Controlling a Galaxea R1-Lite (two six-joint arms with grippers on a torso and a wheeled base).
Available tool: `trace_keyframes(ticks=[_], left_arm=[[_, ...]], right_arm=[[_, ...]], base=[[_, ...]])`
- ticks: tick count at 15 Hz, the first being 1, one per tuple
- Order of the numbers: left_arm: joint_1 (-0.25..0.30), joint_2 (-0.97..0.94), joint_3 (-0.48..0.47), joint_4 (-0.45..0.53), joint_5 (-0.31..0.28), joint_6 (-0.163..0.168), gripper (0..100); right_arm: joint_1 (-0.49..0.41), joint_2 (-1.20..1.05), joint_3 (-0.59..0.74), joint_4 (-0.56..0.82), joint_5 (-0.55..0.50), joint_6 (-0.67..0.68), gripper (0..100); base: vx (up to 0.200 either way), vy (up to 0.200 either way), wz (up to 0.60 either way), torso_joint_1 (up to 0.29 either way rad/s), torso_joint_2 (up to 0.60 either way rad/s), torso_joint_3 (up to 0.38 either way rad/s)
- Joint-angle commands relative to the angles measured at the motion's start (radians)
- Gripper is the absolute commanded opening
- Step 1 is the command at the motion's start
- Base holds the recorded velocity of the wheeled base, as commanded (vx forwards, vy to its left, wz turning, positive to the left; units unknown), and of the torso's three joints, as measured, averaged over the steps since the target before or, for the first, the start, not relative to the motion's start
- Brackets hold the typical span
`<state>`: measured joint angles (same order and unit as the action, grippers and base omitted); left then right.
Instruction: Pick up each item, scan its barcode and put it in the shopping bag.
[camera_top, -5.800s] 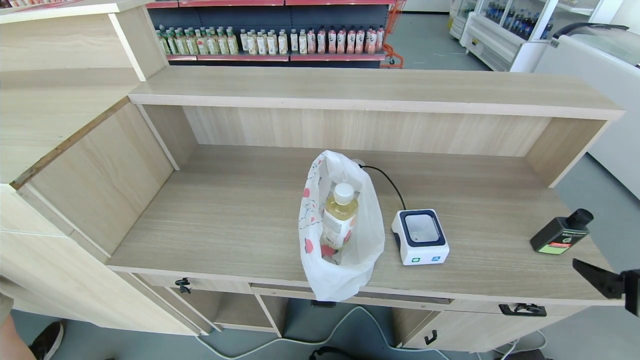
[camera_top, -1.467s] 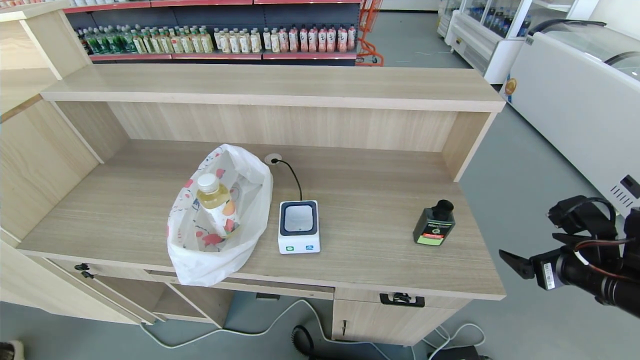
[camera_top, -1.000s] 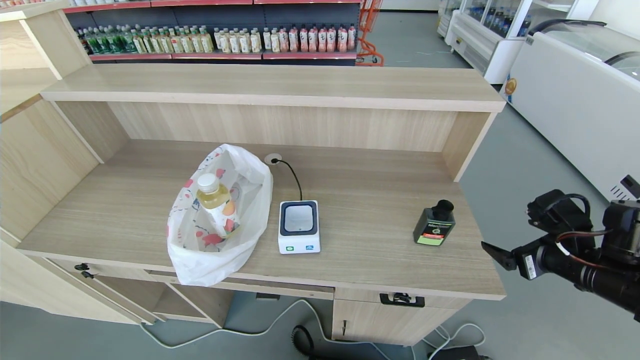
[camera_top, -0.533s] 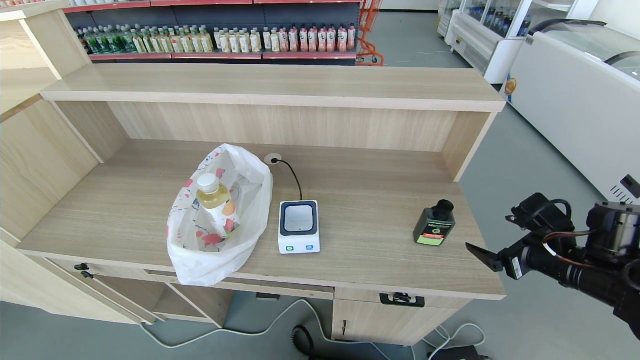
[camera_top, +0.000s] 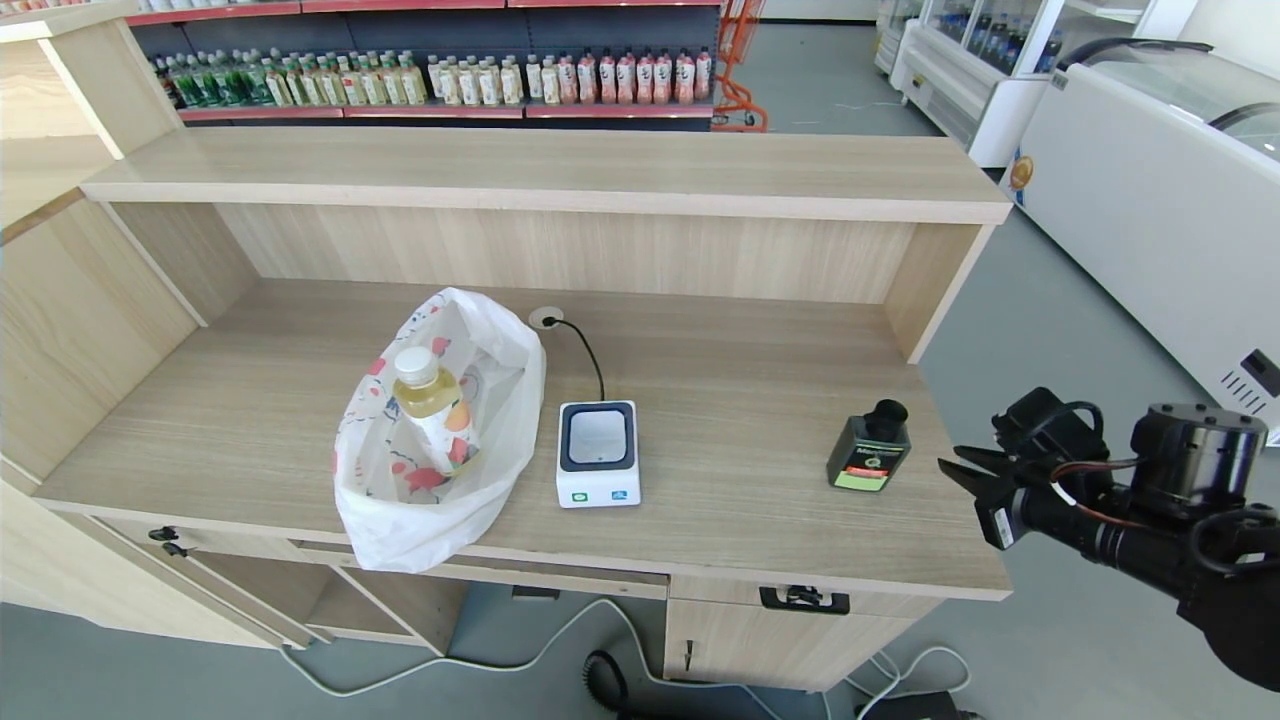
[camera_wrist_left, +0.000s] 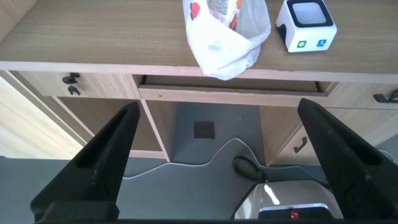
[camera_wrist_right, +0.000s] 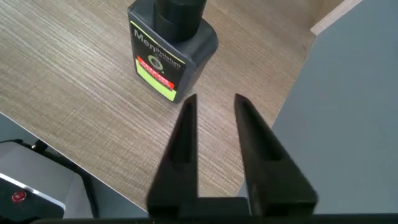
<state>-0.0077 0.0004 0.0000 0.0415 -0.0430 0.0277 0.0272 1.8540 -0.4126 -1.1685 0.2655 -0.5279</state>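
Right gripper (camera_top: 952, 460), narrowly parted and empty, has swung in near the bottle (camera_top: 868, 447) on the counter's (camera_top: 740, 390) right; pickup looks imminent.

Right arm (camera_top: 1130, 545) matte black, cylindrical joints, red/white cable (camera_top: 1075, 468) loop at wrist's 12 o'clock, white sticker (camera_top: 999, 522) behind tapered black fingers (camera_wrist_right: 185, 140).

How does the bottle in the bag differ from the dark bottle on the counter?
The bagged bottle is clear, with yellow liquid and a white cap; the dark bottle is opaque, black-capped. The bagged bottle sits in the shopping bag; the dark bottle stands on the counter. Both are capped.
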Motion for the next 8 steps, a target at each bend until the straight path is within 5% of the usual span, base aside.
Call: trace_keyframes(ticks=[1,7,8], left_arm=[[0.0,0.0,0.0,0.0,0.0,0.0,100],[0.0,0.0,0.0,0.0,0.0,0.0,100],[0.0,0.0,0.0,0.0,0.0,0.0,100]], right_arm=[[0.003,0.028,-0.011,-0.008,0.014,-0.007,0],[0.003,-0.088,0.017,0.004,0.018,-0.02,0],[-0.001,-0.111,0.015,0.006,0.018,-0.018,100]], base=[[0.0,0.0,0.0,0.0,0.0,0.0],[0.0,0.0,0.0,0.0,0.0,0.0],[0.0,0.0,0.0,0.0,0.0,0.0]])
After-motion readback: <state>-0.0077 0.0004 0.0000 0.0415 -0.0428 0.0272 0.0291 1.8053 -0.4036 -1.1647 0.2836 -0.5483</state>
